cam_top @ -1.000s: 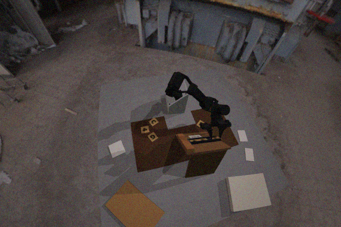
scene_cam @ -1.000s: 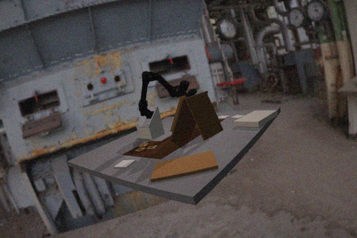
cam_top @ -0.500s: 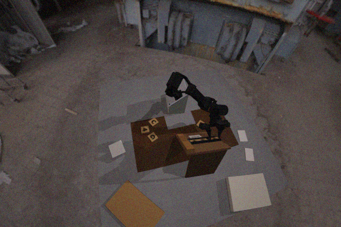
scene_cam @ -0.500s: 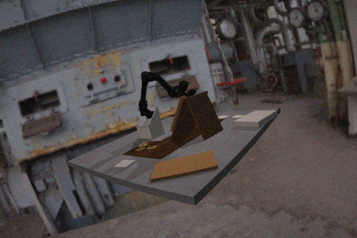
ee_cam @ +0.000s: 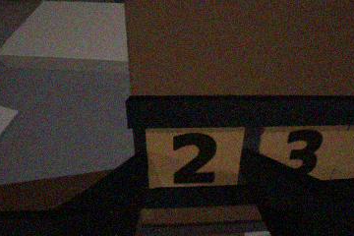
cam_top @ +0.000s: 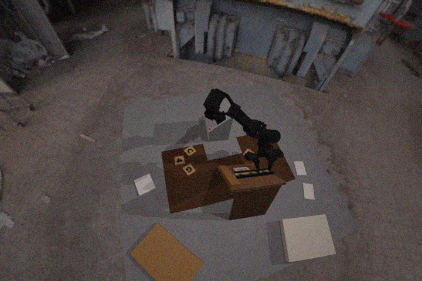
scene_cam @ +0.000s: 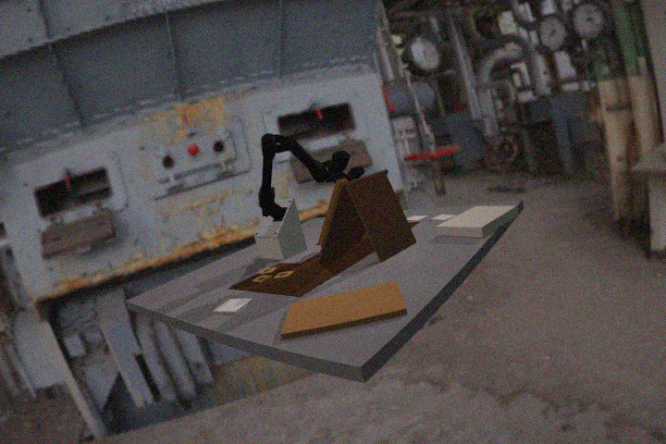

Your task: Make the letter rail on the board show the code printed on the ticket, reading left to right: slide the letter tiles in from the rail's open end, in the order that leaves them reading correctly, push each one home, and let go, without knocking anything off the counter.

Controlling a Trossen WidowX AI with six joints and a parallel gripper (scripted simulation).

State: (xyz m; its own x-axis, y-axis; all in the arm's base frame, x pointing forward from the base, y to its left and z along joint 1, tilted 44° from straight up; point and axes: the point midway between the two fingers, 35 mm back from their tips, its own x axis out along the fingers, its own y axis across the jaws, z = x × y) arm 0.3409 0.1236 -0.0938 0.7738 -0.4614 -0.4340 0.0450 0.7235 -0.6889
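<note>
Gripper clamped on the "2" tile, now inside the letter rail, "3" tile at its 3 o'clock in wrist view. Push straight along the rail toward 3 till they meet, no twist, then release squarely.
</note>
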